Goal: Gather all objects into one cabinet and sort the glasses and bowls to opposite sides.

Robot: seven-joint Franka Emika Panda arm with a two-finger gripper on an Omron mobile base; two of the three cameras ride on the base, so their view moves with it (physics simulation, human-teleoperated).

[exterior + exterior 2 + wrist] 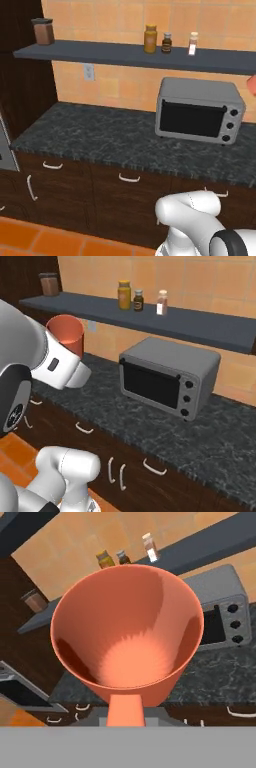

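You are holding an orange cup [127,637] with the fingers clamped on it, though the fingers themselves are hidden behind the cup in the hand view, where you are looking straight down into its open mouth and a flat orange tab of it is running down toward the bottom of the picture. In the right base view the same cup [66,334] is sitting upright at the end of the white arm [47,358], raised well above the dark speckled surface [150,421] and to the left of the grey toaster oven [167,377]. In the left base view only a sliver of the cup [252,86] is showing at the right edge, just beyond the toaster oven [198,110]. The toaster oven is standing on the surface [100,137] with its door closed and three knobs down its right side. Above it a dark shelf [175,321] is carrying a yellow jar [124,295], a small dark jar [138,300] and a pale shaker [162,303] close together, with a brown canister [49,284] well apart at the far left end. Below the surface, the dark wood cabinet doors [75,192] with pale handles are all closed.
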